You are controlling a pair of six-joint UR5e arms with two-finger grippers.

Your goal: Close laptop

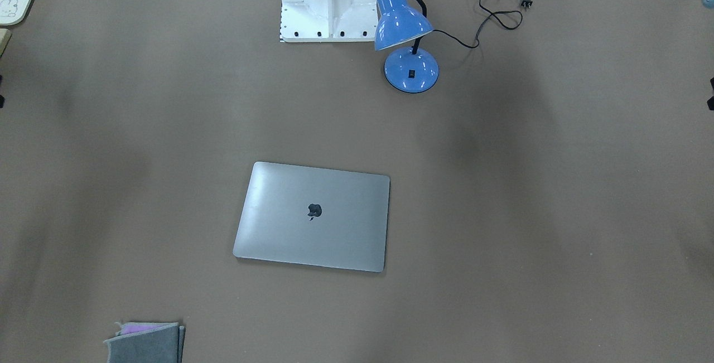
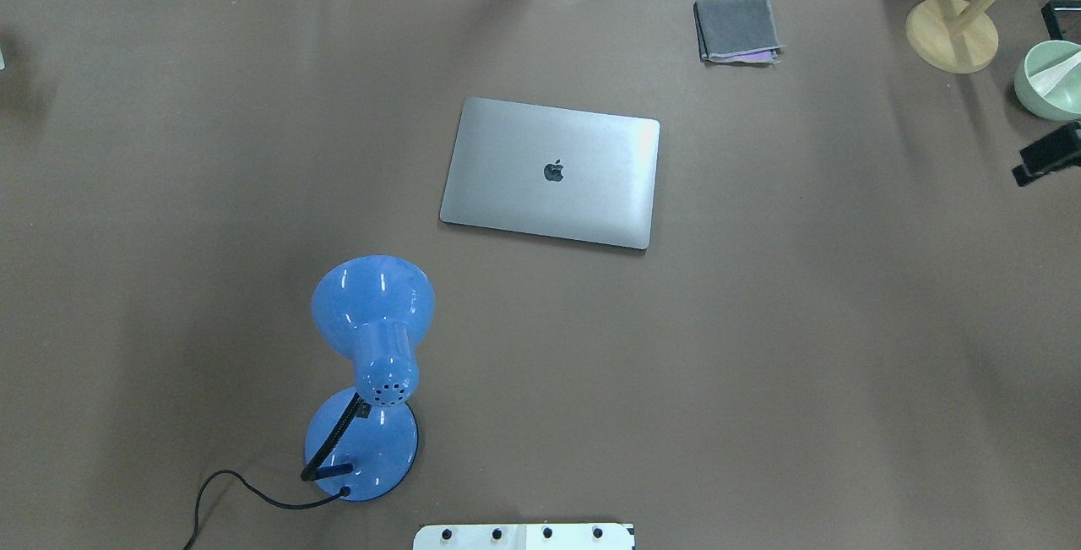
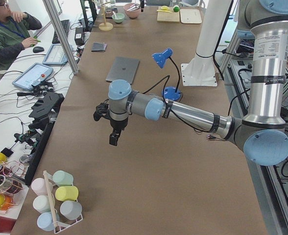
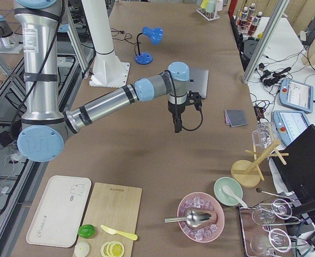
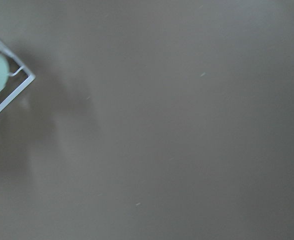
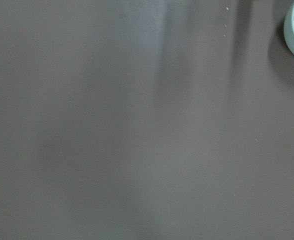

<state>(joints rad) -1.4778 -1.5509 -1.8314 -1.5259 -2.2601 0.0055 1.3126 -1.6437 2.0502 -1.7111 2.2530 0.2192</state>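
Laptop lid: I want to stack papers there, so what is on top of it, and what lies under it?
Nothing rests on the laptop lid; only its dark logo shows. It lies flat and shut on the table, so everything beneath the lid is covered.

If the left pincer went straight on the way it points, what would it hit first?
The left pincer points down, so most likely the bare table; the cup rack sits off to one side.
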